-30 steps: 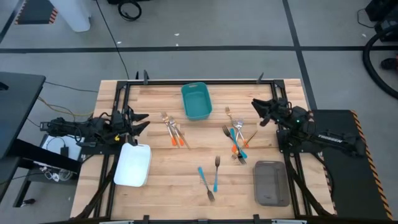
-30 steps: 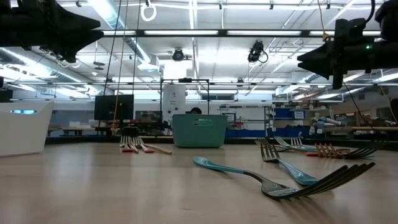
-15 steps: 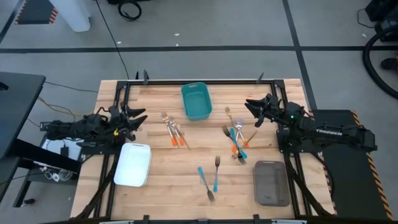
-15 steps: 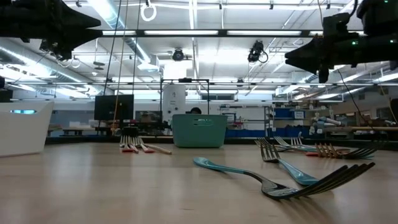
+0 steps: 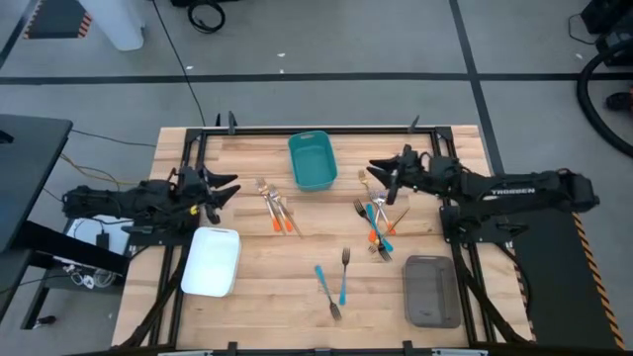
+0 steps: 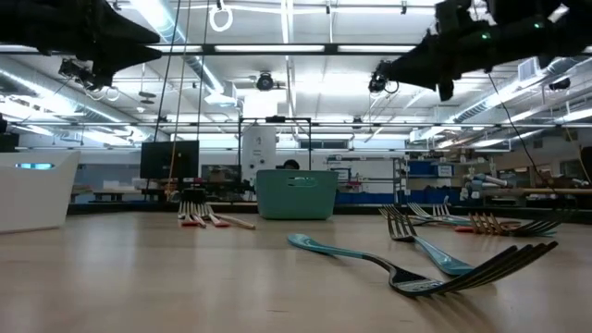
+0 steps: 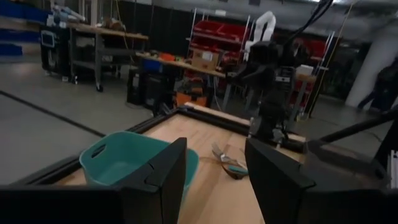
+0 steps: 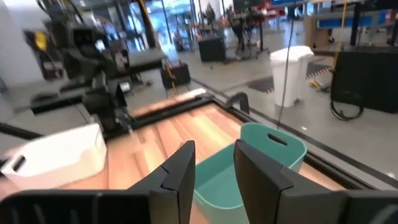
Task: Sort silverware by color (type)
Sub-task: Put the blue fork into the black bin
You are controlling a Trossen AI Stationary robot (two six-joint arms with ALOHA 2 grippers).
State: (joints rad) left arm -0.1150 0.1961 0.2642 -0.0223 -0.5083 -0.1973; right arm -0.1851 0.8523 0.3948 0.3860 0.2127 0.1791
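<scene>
A wooden table (image 5: pixel 257 287) is seen from above, with a dark robot arm reaching in from each side. The left gripper (image 5: pixel 224 190) hangs above the table's left edge, beside a white tray (image 5: pixel 212 262); its two fingers (image 7: pixel 158 171) stand parted with nothing between them. The right gripper (image 5: pixel 378 172) hangs over the right half of the table, just beyond a cluster of silverware, its fingers (image 8: pixel 180 171) slightly apart and holding nothing.

The silverware lies in three loose groups. Orange-handled forks (image 5: pixel 276 210) rest left of centre, near a teal bin (image 5: pixel 312 160) at the far edge. A mixed pile of blue, orange and gold forks (image 5: pixel 377 222) lies on the right (overlapping one another). Near the front, a blue-handled fork (image 5: pixel 344 275) lies beside another blue utensil (image 5: pixel 326 287). A grey tray (image 5: pixel 431 291) sits at the front right corner.
</scene>
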